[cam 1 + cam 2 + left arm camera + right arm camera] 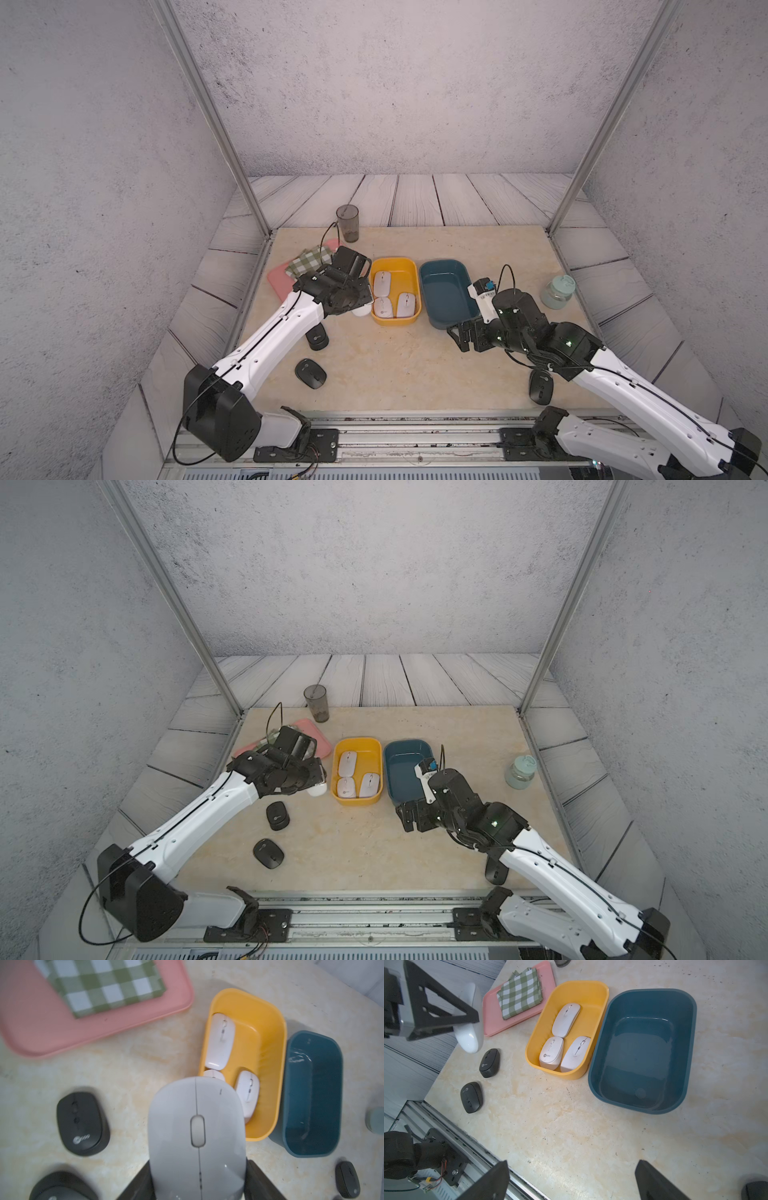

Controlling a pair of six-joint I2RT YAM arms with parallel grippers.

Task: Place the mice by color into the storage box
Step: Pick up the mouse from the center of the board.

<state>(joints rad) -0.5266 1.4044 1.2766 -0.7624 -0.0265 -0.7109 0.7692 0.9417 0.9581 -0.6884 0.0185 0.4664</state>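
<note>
My left gripper [358, 300] is shut on a white mouse [197, 1136], gripping its two sides and holding it above the table just left of the yellow box [393, 262]. The mouse also shows in the right wrist view as a white mouse [470, 1040]. Three white mice [565, 1020] lie in the yellow box. Beside it, the blue box [446, 291] is empty. Two black mice [318, 336] [311, 373] lie under the left arm, and a third black mouse [541, 386] lies partly under the right arm. My right gripper [571, 1180] hangs open over bare table in front of the blue box.
A pink tray [277, 279] with a green checked cloth [311, 259] sits at the back left. Behind it is a dark tumbler [347, 223], and a pale green jar [559, 291] stands at the right. Metal frame posts rise at both back corners of the table.
</note>
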